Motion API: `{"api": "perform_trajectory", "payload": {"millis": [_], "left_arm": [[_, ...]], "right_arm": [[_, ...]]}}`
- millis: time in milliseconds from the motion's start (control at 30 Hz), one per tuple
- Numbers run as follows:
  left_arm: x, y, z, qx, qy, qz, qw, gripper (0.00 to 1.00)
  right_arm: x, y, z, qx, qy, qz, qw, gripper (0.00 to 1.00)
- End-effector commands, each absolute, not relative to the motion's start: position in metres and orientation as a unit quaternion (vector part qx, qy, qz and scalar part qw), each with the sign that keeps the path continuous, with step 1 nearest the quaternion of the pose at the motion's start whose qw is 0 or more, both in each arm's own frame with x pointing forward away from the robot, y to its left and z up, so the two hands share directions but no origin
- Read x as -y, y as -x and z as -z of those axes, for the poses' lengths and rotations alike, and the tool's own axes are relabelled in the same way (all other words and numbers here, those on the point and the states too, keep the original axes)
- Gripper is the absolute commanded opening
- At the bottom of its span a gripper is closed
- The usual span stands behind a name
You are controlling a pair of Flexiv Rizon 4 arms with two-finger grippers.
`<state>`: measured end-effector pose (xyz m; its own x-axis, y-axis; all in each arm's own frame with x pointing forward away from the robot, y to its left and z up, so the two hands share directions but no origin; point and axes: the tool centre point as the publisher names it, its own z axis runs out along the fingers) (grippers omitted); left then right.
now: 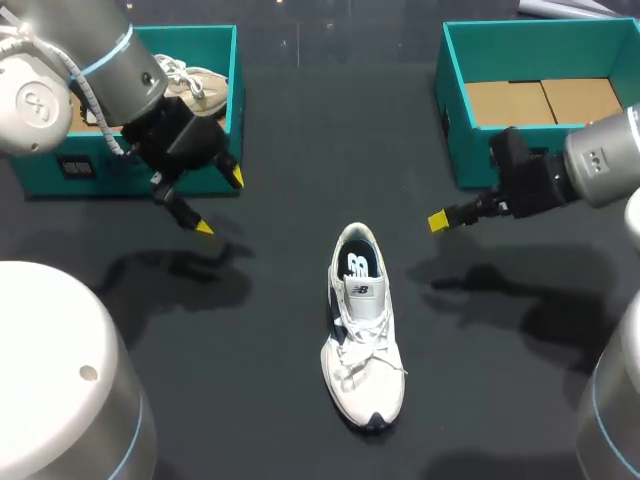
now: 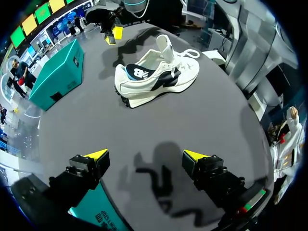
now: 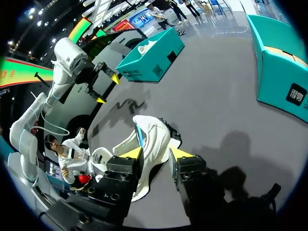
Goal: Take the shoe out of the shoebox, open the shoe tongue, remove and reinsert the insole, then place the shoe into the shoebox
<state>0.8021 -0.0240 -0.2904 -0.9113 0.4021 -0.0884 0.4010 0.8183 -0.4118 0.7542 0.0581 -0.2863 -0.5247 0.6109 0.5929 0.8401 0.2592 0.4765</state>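
1. Head view: on the dark table [image 1: 270,400], the white shoe [image 1: 362,335] lies mid-table, toe near, outside the left shoebox [image 1: 233,90] and the right shoebox [image 1: 460,140].
2. Left wrist view: our left gripper [image 2: 145,156] has its fingers spread and empty, with the shoe far ahead.
3. Right wrist view: our right gripper [image 3: 155,155] has its fingers released. We judge the shoe light and soft, so we would grip the stiffer heel.

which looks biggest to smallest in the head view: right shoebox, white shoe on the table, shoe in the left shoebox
1. right shoebox, cut by the view's edge
2. white shoe on the table
3. shoe in the left shoebox, smallest as shown, but the left arm hides most of it, so unsure
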Motion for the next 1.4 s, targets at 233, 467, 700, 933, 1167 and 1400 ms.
{"api": "perform_trajectory", "payload": {"millis": [233, 467, 700, 933, 1167, 1400], "left_arm": [[-0.001, -0.809, 0.271, 0.955, 0.220, -0.201, 0.005, 1.00], [-0.012, -0.818, 0.261, 0.953, 0.225, -0.204, 0.006, 1.00], [-0.021, -0.821, 0.252, 0.952, 0.235, -0.198, 0.005, 1.00], [-0.033, -0.826, 0.247, 0.951, 0.233, -0.202, -0.002, 1.00], [-0.049, -0.831, 0.239, 0.953, 0.230, -0.197, -0.010, 1.00], [-0.049, -0.831, 0.239, 0.953, 0.230, -0.197, -0.010, 1.00]], "right_arm": [[-0.037, -0.749, 0.253, 0.804, 0.509, 0.257, 0.165, 0.33], [-0.034, -0.744, 0.238, 0.805, 0.545, 0.187, 0.140, 0.29], [-0.046, -0.740, 0.230, 0.805, 0.569, 0.117, 0.118, 0.12], [-0.063, -0.731, 0.223, 0.799, 0.590, 0.079, 0.084, 0.00], [-0.097, -0.716, 0.217, 0.784, 0.617, 0.059, 0.038, 0.00], [-0.099, -0.713, 0.216, 0.779, 0.624, 0.060, 0.027, 0.00]]}}
